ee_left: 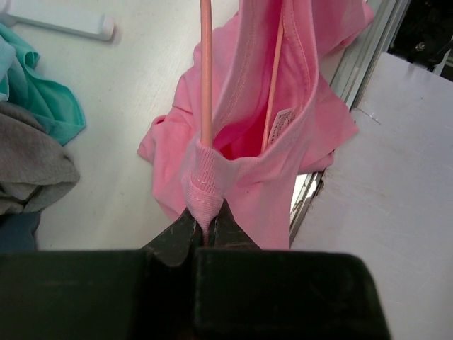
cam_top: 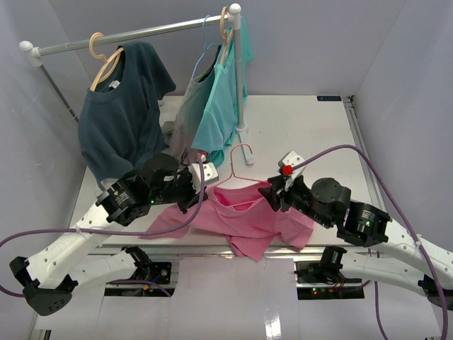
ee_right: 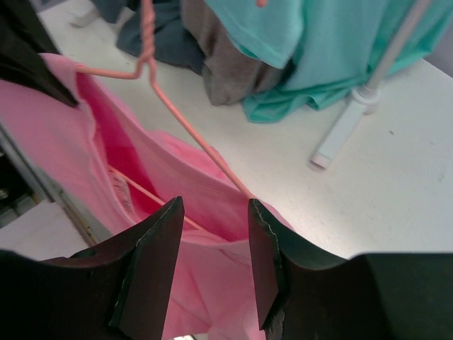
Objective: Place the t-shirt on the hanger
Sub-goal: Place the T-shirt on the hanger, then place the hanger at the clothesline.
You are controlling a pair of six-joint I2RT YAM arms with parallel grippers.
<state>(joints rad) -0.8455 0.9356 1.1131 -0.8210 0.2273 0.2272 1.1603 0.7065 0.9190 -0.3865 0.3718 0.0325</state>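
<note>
Two claws work the neck of a bright pink short-sleeved t-shirt (cam_top: 248, 219), which lies crumpled at the near edge of the white table (cam_top: 311, 134) with a fold spilling past that edge. A thin pink wire hanger (ee_left: 206, 71) is threaded into the neck opening, its hook pointing far and clear of the fabric. Your left claw (ee_left: 205, 228) is clamped tight on the ribbed collar, right where one hanger arm enters. Your right claw (ee_right: 212, 205) hovers above the opposite shoulder, jaws spread and holding nothing.

The step in hand looks like seating the shoulders over the frame. Next, you will likely need the right claw to move left to the hanger's neck and grip it below the hook.

Just far of the hook, a turquoise shirt (cam_top: 223, 106) and a grey garment (cam_top: 185, 124) droop to the table. A dark navy-teal shirt (cam_top: 120, 113) hangs on a tan wooden hanger (cam_top: 105, 60) further left. The rack's white upright (cam_top: 241, 85) stands near, and lifting the hanger could snag any of them.
</note>
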